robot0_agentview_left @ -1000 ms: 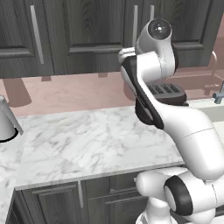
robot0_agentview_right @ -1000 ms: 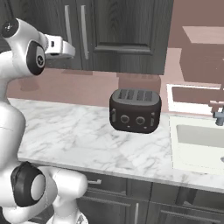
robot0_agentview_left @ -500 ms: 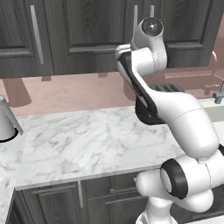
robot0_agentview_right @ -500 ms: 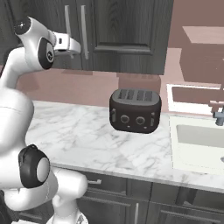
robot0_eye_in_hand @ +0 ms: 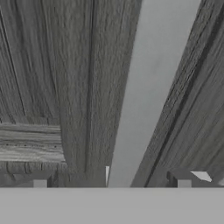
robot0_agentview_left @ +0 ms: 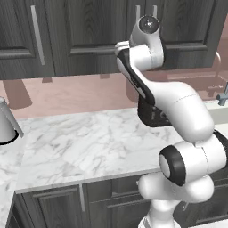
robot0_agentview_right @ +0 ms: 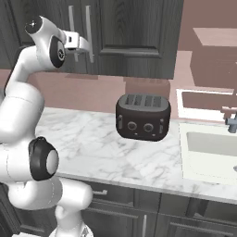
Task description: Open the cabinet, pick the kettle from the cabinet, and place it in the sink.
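Note:
The cabinet [robot0_agentview_right: 134, 28] is the dark grey wall unit above the counter, and its doors are closed. My gripper [robot0_agentview_right: 83, 46] is raised against the pair of silver bar handles [robot0_agentview_right: 88, 32] where two doors meet. In the hand view one handle [robot0_eye_in_hand: 148, 87] runs slantwise, very close, its lower end between my open fingertips [robot0_eye_in_hand: 39, 183]; gripper [robot0_eye_in_hand: 111, 181]. The kettle is at the counter's far left. The sink [robot0_agentview_right: 208, 148] lies at the right with its faucet [robot0_agentview_right: 231, 122].
A black toaster [robot0_agentview_right: 142, 117] stands on the white marble counter [robot0_agentview_right: 83, 139] left of the sink, partly behind my arm in the left base view. A conical silver vessel [robot0_agentview_left: 5, 124] with a black base sits at the counter's far left. Base-cabinet doors run below.
The arm has stretched up and forward, carrying the gripper from short of the doors to the cabinet handles. Nothing else has moved.

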Controlling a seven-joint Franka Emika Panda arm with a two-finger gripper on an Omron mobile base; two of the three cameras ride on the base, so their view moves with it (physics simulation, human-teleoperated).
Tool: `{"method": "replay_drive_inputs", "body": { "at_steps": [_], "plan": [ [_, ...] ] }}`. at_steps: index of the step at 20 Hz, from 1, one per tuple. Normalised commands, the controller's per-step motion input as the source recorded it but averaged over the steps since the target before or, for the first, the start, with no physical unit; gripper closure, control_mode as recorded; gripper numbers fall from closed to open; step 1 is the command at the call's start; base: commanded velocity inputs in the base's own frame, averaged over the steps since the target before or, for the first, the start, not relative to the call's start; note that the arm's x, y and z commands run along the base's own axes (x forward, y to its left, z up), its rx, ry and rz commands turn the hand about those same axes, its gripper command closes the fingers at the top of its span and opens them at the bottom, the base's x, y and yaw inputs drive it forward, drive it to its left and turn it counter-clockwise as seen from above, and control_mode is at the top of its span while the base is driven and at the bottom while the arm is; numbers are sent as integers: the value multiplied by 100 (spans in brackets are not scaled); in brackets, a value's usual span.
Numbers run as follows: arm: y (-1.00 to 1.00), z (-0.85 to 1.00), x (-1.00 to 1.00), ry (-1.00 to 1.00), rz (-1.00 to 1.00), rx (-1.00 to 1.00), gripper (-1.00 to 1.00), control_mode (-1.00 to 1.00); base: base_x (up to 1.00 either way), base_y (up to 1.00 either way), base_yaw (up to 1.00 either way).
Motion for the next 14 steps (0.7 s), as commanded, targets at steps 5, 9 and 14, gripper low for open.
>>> {"method": "replay_drive_inputs", "body": {
  "at_steps": [5, 9, 14],
  "plan": [
    [6, 14, 39, 0, 0, -2, -100, -100, 0, 0, 0],
    [7, 13, 37, 0, 0, -1, -100, -100, 0, 0, 0],
    [5, 13, 35, 0, 0, -3, -100, -100, 0, 0, 0]
  ]
}}
